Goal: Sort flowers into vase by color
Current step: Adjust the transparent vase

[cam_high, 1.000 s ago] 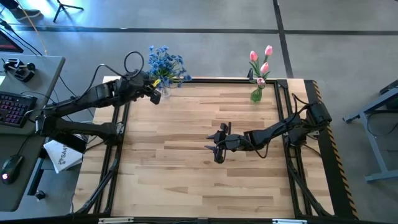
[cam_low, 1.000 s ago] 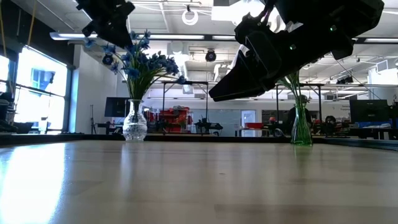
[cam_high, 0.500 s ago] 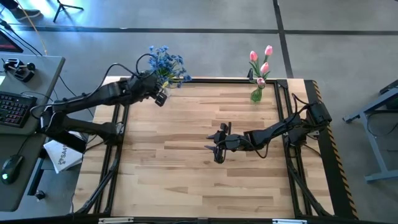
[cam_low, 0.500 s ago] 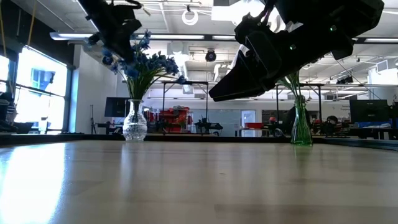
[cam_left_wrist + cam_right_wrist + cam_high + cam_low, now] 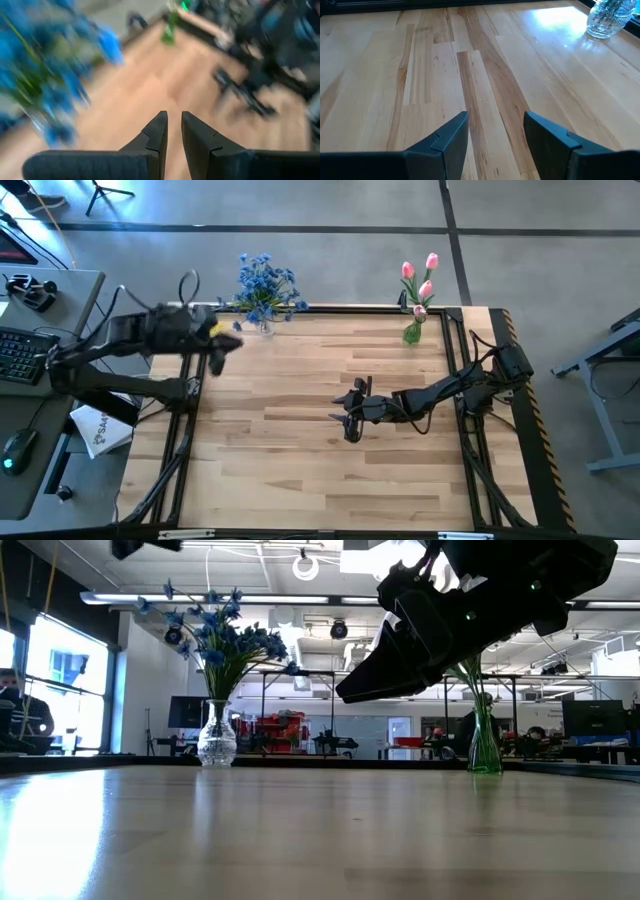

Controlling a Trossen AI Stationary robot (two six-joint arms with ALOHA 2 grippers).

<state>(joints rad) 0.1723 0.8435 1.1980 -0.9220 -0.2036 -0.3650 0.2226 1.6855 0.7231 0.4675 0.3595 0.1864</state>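
Blue-blossom flowers (image 5: 266, 280) stand with their stems in a clear glass vase (image 5: 265, 326) at the table's far edge, left of centre; the low view shows these blossoms (image 5: 215, 635) above the vase (image 5: 216, 745). Pink tulips (image 5: 418, 280) stand in a green vase (image 5: 412, 332) at the far edge, right of centre. My left gripper (image 5: 226, 346) hangs near the table's far-left corner, left of the blue bunch; its fingers (image 5: 174, 131) are almost together and hold nothing. My right gripper (image 5: 350, 412) hovers open and empty over the table's middle (image 5: 495, 125).
Bare wooden boards (image 5: 300, 460) stretch across the near half of the table. A desk with a keyboard (image 5: 20, 350) and a mouse stands beyond the left edge. In the low view, a person (image 5: 20, 720) sits far off at the left.
My left gripper has drawn back from the blue flowers, moving toward the table's left edge and a little nearer; in the low view it has gone up and out at the top left. The blue bunch stays in its vase. The right arm has kept still.
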